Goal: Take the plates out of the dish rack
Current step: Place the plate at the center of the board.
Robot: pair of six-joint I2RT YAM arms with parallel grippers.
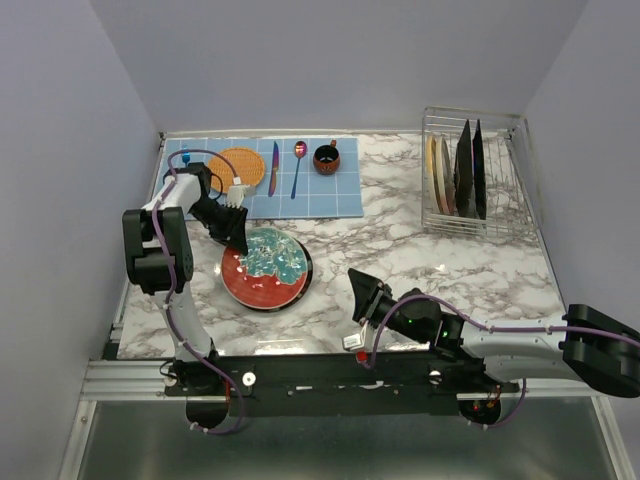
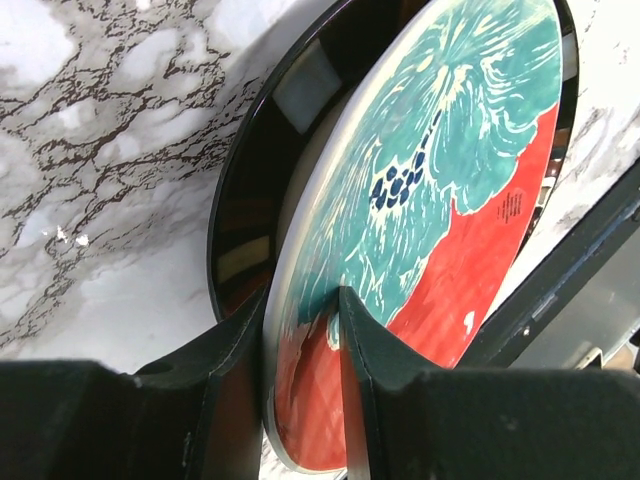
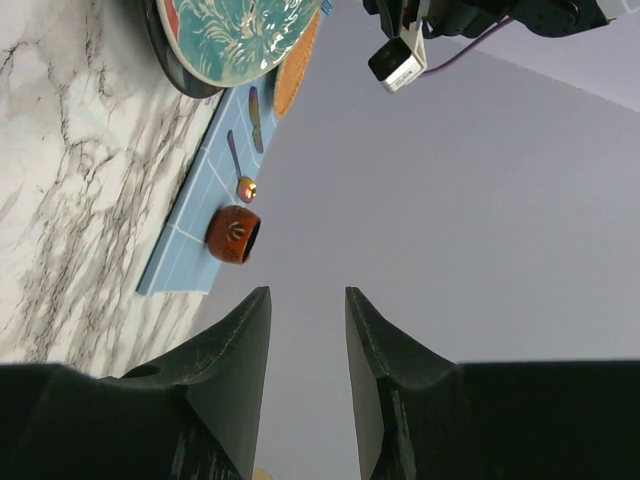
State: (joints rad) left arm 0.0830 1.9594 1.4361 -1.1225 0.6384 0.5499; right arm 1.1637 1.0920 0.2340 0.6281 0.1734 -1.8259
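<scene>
Left wrist view: the red plate (image 2: 440,150) with the teal centre lies face up on the black-rimmed plate (image 2: 250,200) on the counter (image 2: 100,150). Its near rim sits between the fingers of my left claw (image 2: 302,298); gripping or just off, I cannot tell. Dark print on the red glaze is too small to read. It is round, with no long axis. My right claw (image 3: 308,292) stands apart, empty. The other plates (image 1: 462,170) stand on edge in the dish rack (image 1: 500,225).

Red-teal plate (image 1: 264,266) tilted on black-rimmed plate (image 2: 245,215)
</scene>
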